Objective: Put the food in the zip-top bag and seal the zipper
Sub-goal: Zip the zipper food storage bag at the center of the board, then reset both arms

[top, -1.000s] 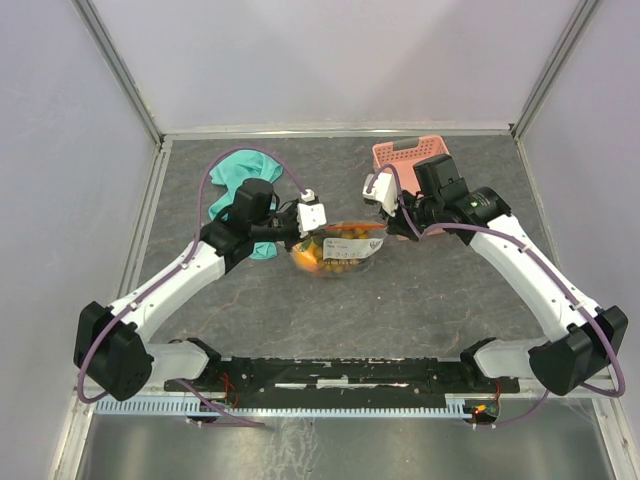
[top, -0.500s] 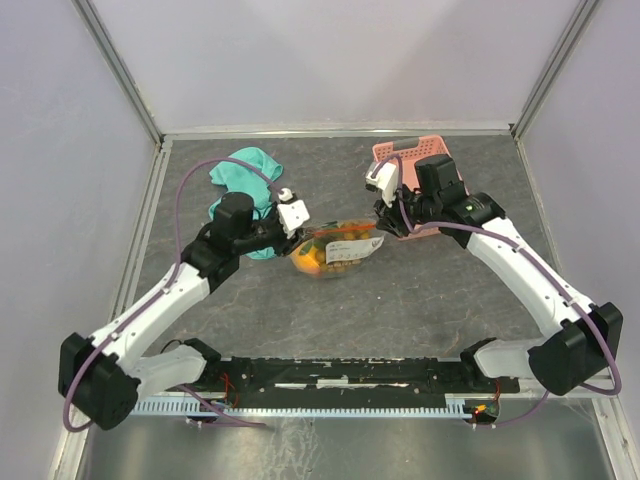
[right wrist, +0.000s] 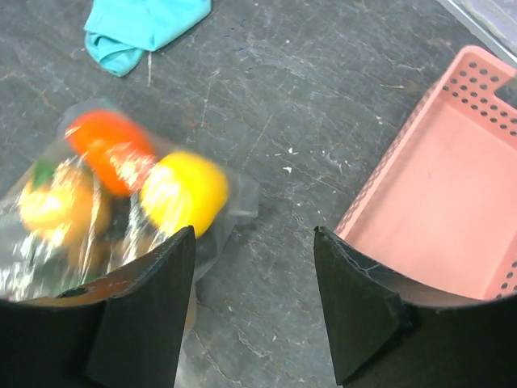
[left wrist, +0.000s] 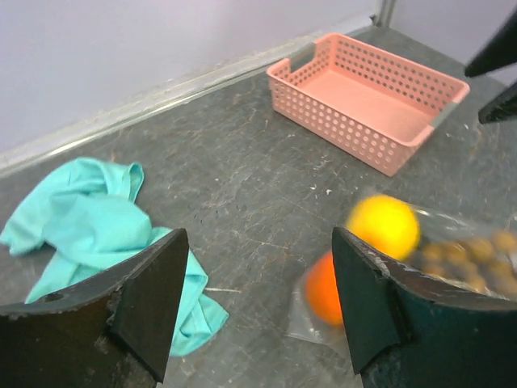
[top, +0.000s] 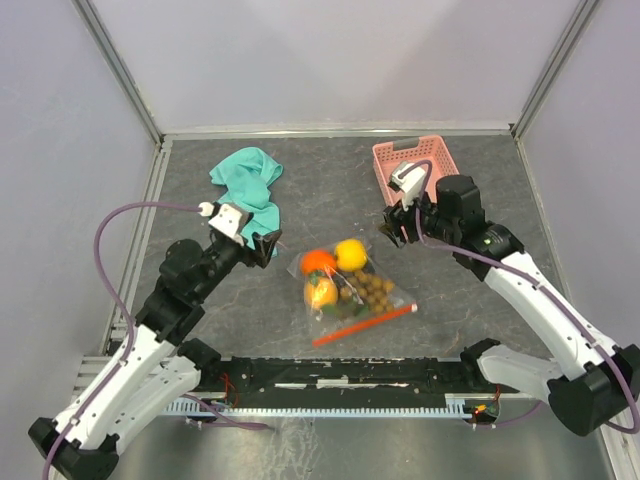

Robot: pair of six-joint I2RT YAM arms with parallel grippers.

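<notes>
So the food looks all loaded: lemon (top: 350, 254), two orange fruits (top: 318, 262), and the berry cluster (top: 375, 290) sit inside the zip-top bag (top: 345, 295), which lies flat on the surface between the arms. The red zipper (top: 365, 326) runs along the near edge. I'd say we're just past the sealing step, and I honestly can't tell if the strip is pressed shut all the way.

Left end effector (top: 266, 243) hovers just left of the bag by the teal cloth (top: 248, 185), fingers spread wide, holding nothing. Right end effector (top: 396, 228) hangs between the bag and the pink basket (top: 378, 160), also wide apart and empty, angled down at the fruit.

Next move probably is just keeping both arms clear of the bag.
</notes>
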